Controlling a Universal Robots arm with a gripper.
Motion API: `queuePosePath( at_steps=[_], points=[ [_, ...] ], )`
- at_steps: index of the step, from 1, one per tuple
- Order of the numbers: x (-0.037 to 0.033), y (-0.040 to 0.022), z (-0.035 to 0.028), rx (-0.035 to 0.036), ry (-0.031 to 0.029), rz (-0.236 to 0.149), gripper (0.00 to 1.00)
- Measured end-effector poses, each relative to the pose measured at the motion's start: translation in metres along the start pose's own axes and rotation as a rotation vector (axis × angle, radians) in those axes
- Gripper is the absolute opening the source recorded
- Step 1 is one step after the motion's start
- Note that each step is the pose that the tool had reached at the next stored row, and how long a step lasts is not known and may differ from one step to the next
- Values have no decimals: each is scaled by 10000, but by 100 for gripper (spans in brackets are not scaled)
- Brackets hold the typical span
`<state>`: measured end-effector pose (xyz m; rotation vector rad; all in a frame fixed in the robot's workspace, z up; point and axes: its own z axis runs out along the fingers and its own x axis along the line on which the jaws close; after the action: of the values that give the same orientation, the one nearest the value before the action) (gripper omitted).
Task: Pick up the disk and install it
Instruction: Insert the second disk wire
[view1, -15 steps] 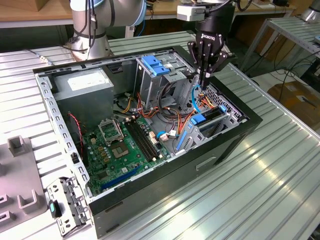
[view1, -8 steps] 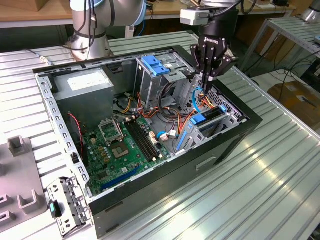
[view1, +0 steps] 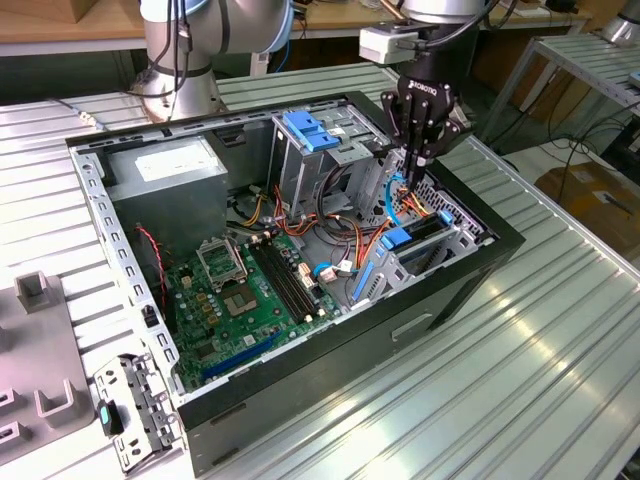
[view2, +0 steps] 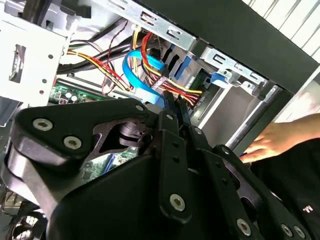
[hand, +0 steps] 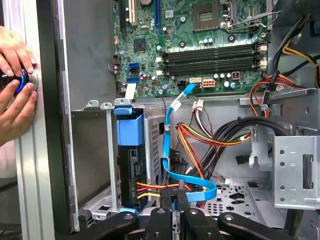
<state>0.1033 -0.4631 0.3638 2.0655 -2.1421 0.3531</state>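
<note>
My gripper (view1: 424, 158), black and multi-jointed, hangs low inside the open black desktop computer case (view1: 470, 290), over the drive bay at the exterior view's right. Its fingers (hand: 176, 200) are pressed together on what looks like the flat thin blue data cable, their tips just beside the red and yellow power wires (hand: 150, 187).

The disk (hand: 131, 150), a dark flat drive in a bright blue plastic carrier, already stands on edge in the silver metal bay slot, so I judge pickup and insertion done. The cables run to its rear edge, but I cannot tell whether they are fully plugged in; any seating there is what remains.

A person's hands (hand: 15, 85) rest on a round knob at the grooved aluminium tabletop (view1: 520, 380) beside the case.
</note>
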Motion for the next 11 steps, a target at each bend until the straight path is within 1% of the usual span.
queuePosePath(
  at_steps=[2,4,6,8,9,11],
  points=[
    [24,54,7,9,-4,-4,16],
    [52,126,15,9,-5,-4,16],
    [88,173,31,10,-6,-5,16],
    [137,197,53,18,-28,-1,16],
    [159,201,64,23,-63,3,16],
    [207,206,83,30,-234,15,16]
  ],
)
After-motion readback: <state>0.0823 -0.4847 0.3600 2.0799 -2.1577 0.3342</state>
